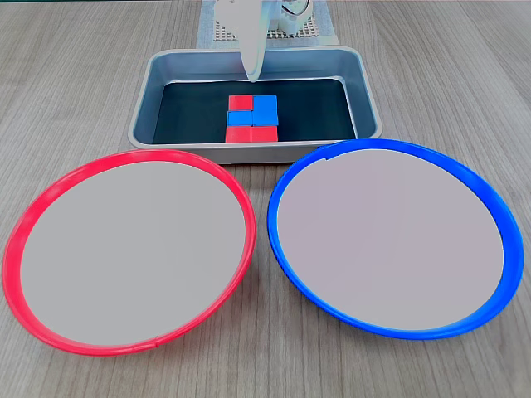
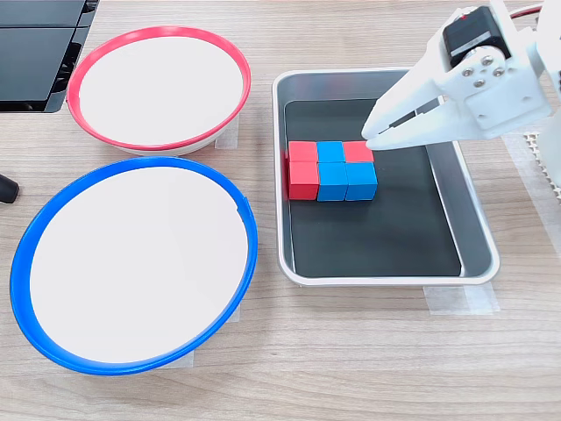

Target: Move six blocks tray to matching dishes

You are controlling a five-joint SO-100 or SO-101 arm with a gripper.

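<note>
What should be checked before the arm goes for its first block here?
1. All six blocks in the tray, packed in one cluster: ok.
2. Red-rimmed dish empty: ok.
3. Blue-rimmed dish empty: ok.
4. Gripper holding nothing, fingers nearly closed: ok.
5. Room for the fingers between touching blocks: not ok.
6. Gripper height above the blocks: cannot tell.

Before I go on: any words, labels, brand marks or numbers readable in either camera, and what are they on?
None can be read. The white plastic gripper, the grey metal tray, the red and blue cubes, the red-rimmed dish and the blue-rimmed dish carry no visible print.
</note>
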